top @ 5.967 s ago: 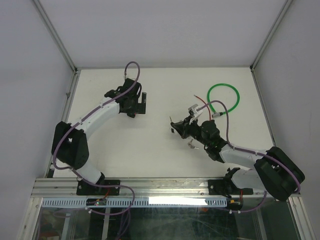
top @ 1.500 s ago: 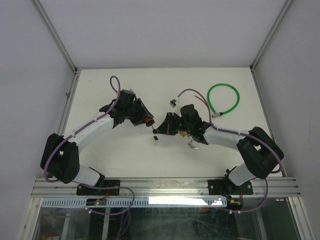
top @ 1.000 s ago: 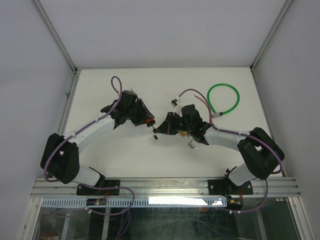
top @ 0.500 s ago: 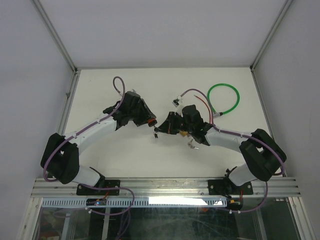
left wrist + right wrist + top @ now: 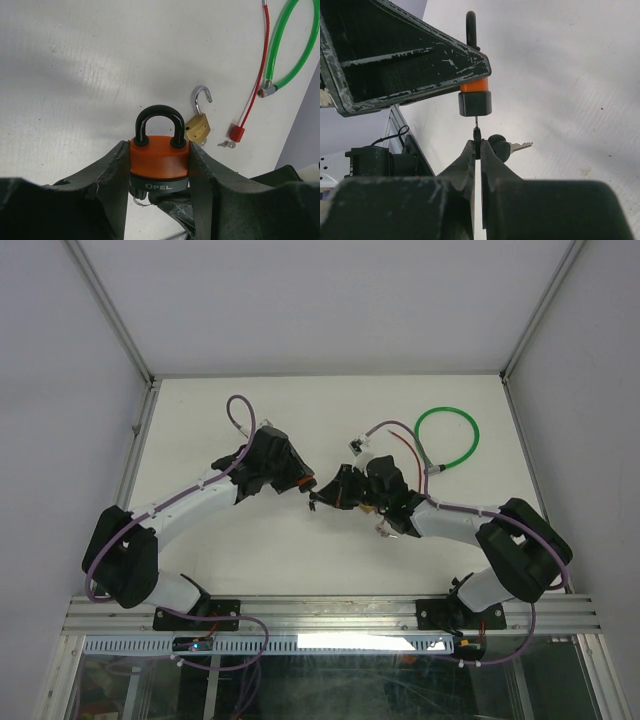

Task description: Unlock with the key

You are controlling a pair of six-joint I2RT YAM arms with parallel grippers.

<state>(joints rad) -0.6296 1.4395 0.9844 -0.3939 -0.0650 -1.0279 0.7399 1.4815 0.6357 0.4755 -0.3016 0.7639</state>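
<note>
Padlock (image 5: 160,160), orange body with a black shackle, sat clamped by its sides in the left gripper (image 5: 159,148). Its jaws were about half spread around the body, holding it up over the middle of the table (image 5: 75,75) with the grey base facing the right arm. Both shackle legs were seated, so I read it as locked. The right gripper (image 5: 477,146) had its jaws pinched almost closed on the key (image 5: 477,131), blade in line with the keyhole and tip at the lock's base; I couldn't tell how deep it had gone. Step in hand looked like insertion. To do it well, the blade had to stay square to the base and go fully home before any twist, since an early turn would likely bind or bend it. The left grip needed to hold firm against the turning force so the body didn't spin, and the spare key (image 5: 516,146) hanging beside the right gripper had to stay clear of the lock. Counts: two padlocks — the orange one held, plus a brass padlock (image 5: 198,127) lying on the table with its shackle swung open. Two keys at the right gripper, and at least one more small key (image 5: 227,144) by the red cable (image 5: 260,65). Two cables — that red one and a green cable (image 5: 295,40) in a loop.
</note>
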